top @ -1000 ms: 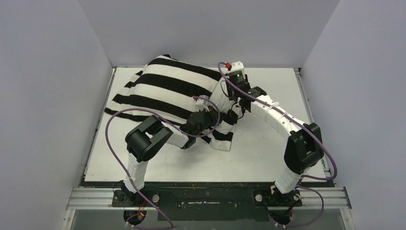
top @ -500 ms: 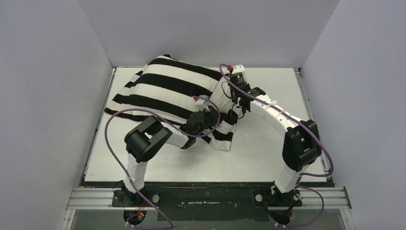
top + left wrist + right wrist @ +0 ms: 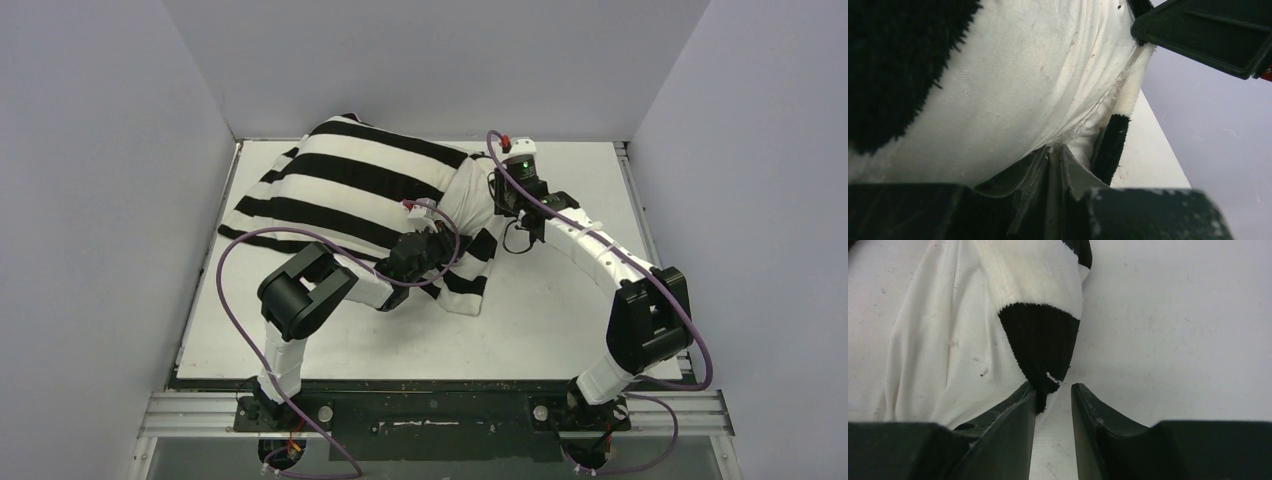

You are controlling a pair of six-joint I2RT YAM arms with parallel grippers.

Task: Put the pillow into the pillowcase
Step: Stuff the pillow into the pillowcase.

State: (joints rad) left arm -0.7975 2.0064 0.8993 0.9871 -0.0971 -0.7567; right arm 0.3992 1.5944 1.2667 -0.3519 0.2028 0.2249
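The pillow (image 3: 465, 195) sits mostly inside the striped pillowcase (image 3: 350, 185) on the bench (image 3: 560, 300). The left tool (image 3: 1055, 147) pinches the hem, likely steadying the mouth, while the right tool (image 3: 1053, 390), slightly spread, straddles a loose corner.

From above, most of the pillow (image 3: 470, 190) is hidden inside the pillowcase (image 3: 350, 180), and my own wrists cover both sets of fingertips. My left gripper (image 3: 1052, 149) pinches a white fold right at the hem, yet I cannot tell whether pillow cloth is caught along with it. The picture's edges cut that cloth off above and to the left. Near my right gripper (image 3: 1053, 395), the striped flap runs off the top edge, and my finger bases are a dark blur.
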